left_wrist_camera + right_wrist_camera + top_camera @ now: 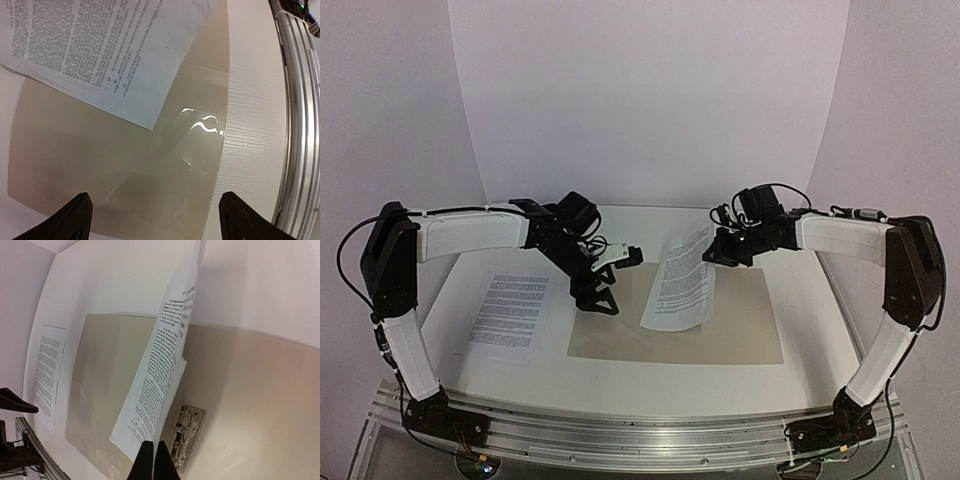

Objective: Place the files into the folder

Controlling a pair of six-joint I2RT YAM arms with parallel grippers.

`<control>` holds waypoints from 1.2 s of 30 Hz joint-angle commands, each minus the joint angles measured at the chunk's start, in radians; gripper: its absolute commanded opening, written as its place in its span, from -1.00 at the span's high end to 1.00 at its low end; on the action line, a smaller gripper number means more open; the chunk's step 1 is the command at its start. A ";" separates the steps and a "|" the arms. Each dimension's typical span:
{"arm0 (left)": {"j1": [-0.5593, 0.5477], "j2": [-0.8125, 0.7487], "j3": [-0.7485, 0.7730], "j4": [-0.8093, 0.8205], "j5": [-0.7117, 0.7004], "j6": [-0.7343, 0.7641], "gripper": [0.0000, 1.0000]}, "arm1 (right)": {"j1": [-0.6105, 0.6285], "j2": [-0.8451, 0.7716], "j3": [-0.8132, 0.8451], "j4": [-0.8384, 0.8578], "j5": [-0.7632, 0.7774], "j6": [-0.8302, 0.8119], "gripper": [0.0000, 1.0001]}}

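Note:
The beige folder (730,330) lies open and flat in the middle of the table, with its metal clip (187,432) showing in the right wrist view. My right gripper (720,250) is shut on the right edge of a printed file sheet (680,285). That sheet hangs tilted, its lower edge on the folder. In the right wrist view the fingertips (146,460) pinch the paper (160,365). A second file (510,308) lies flat on the table, left of the folder. My left gripper (598,298) stands open over the folder's left part (75,150), with nothing between its fingers (75,220).
An aluminium rail (640,435) runs along the near table edge, between the two arm bases. White walls close off the back and both sides. A glossy clear pocket (200,150) covers the folder's near left corner.

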 commanded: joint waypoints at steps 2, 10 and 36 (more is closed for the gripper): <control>-0.026 0.115 0.039 -0.001 0.071 0.258 -0.77 | -0.021 -0.059 0.047 -0.102 0.035 -0.216 1.00; -0.056 0.244 0.044 0.037 0.048 0.399 -0.93 | -0.036 -0.080 0.010 -0.114 -0.065 -0.290 1.00; -0.083 0.346 -0.027 0.040 -0.022 0.509 -0.39 | -0.036 -0.127 -0.147 0.047 -0.091 -0.173 1.00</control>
